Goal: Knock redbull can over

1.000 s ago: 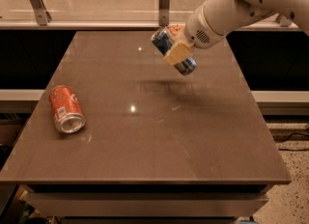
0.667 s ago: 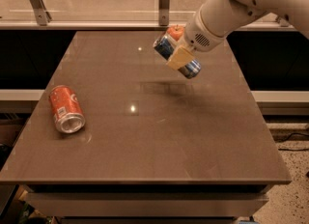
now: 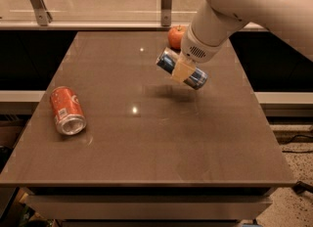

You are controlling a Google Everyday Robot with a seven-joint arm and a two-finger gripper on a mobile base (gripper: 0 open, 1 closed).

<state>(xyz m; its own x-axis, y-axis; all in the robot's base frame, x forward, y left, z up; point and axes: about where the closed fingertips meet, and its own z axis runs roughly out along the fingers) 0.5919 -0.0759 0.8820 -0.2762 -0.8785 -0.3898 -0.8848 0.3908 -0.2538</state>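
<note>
The redbull can (image 3: 167, 61), slim and blue-and-silver, is tilted almost onto its side in the air above the table's back right part, and its shadow lies on the table just below it. My gripper (image 3: 184, 70) is shut on the can's middle, and its tan fingers (image 3: 182, 73) cover part of the can. The white arm reaches in from the upper right.
A red apple (image 3: 175, 36) sits on the brown table (image 3: 146, 143) just behind the held can. A wider orange-red soda can (image 3: 66, 110) lies on its side at the left. A glass rail with metal brackets (image 3: 167, 2) runs behind the table.
My gripper has moved the tilted can lower and slightly toward the front of the table. The apple behind it now shows more fully. The soda can has not moved.
</note>
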